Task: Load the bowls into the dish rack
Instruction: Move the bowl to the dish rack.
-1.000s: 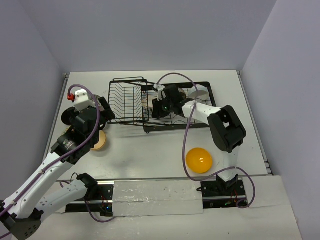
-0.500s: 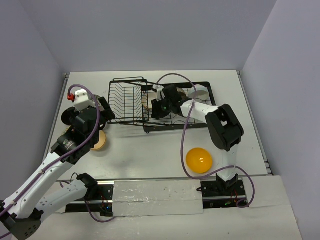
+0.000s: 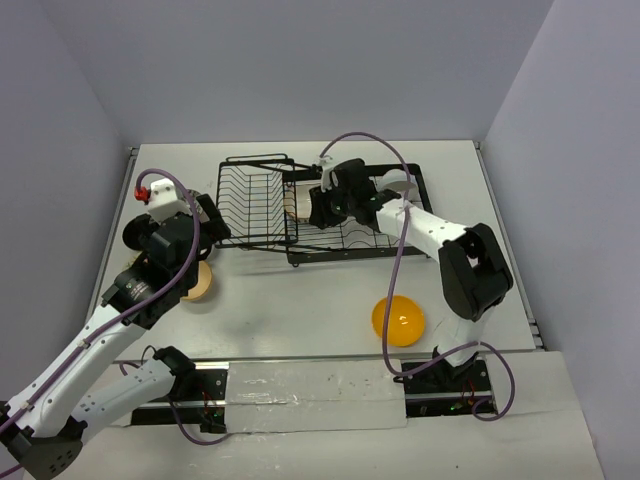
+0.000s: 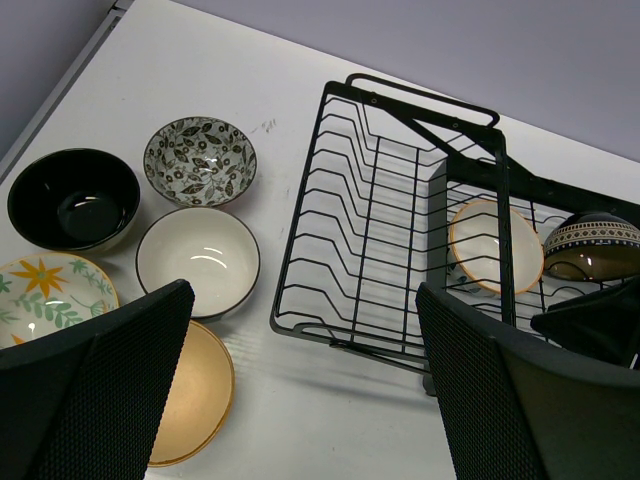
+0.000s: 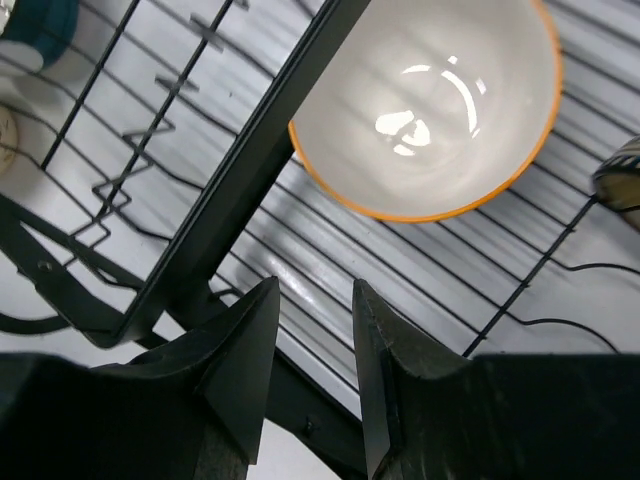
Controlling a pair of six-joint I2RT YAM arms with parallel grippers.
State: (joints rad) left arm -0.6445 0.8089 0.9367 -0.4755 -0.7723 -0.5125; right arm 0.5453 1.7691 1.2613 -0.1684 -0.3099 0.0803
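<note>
**A:** What is the right gripper (image 5: 315, 290) doing?

**B:** Its fingers are nearly together, with only a narrow gap and nothing in it. It hangs over the rack (image 5: 215, 215), beside the cream bowl (image 5: 430, 110) and not touching it.

**A:** What has changed over the last second?

**B:** In the top view the wrist has shifted a little toward the far edge. The right elbow has swung out to the right.

**A:** What does that mean?

**B:** I'd judge the cream bowl is delivered and the arm is drawing off it. The bowl lies in the rack's basket part, next to a dark bowl (image 4: 592, 245).

**A:** And the left gripper (image 4: 303, 295)?

**B:** Its fingers are wide apart and empty. It hovers by the rack's left end and hasn't moved in that second. Five bowls wait below it outside the rack: a black bowl (image 4: 72, 198), a leaf bowl (image 4: 199, 160), a white bowl (image 4: 197, 260), a flower bowl (image 4: 45, 295) and a tan bowl (image 4: 190, 390).

**A:** Is anything else outstanding?

**B:** The orange bowl (image 3: 398, 320) sits on the table (image 3: 300, 300) near the right arm's base, well apart from the rack. It is where it was before.

**A:** How far along is the task?

**B:** Early, I'd say. Two bowls are surely in and six are out. A pale round thing (image 3: 398, 185) at the rack's far right may be a third, but I can't tell. The freed right arm looks best placed for the orange bowl.
</note>
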